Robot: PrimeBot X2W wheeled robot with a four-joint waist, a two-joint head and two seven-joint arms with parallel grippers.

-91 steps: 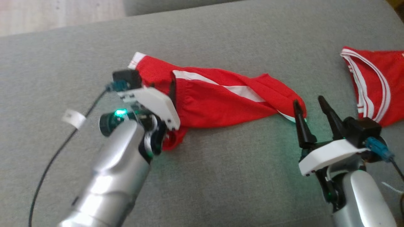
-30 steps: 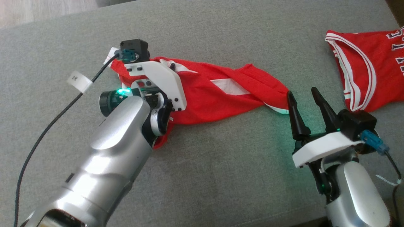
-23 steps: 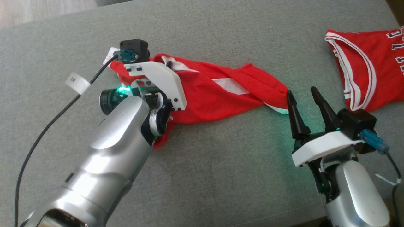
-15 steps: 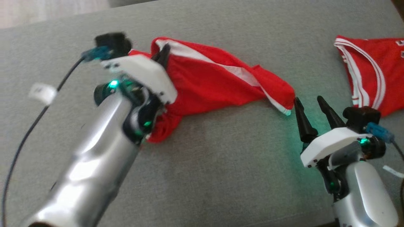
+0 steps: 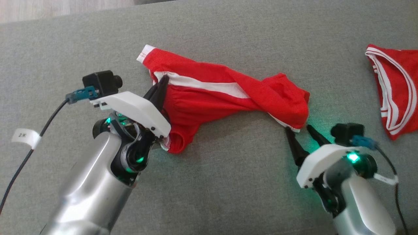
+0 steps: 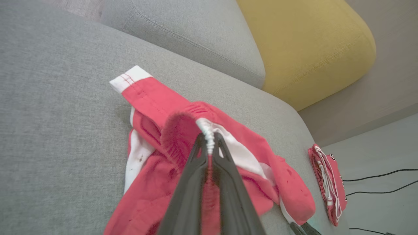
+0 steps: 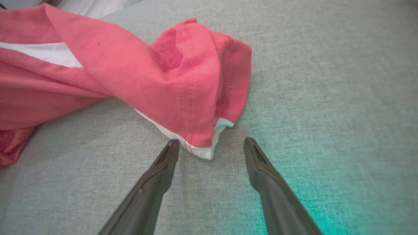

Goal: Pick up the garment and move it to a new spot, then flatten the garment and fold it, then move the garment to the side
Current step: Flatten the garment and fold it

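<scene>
Red cloth with a white stripe, the garment (image 5: 228, 98) lies bunched across the middle of the grey sofa seat (image 5: 228, 189). The left gripper (image 6: 209, 140) pinches a fold at its left end. The right gripper (image 7: 212, 142) stands spread wide, gripping nothing, with the garment's white-hemmed corner just at its tips.

The left gripper (image 5: 163, 83), its fingers apart a second ago, has pinched shut on a raised fold of the red garment (image 5: 209, 101) at the white stripe (image 5: 209, 85). It has risen a little at the garment's left end. The garment has bunched shorter. The right gripper (image 5: 297, 128) has tipped lower, and its spread tips now flank the garment's right corner.
</scene>
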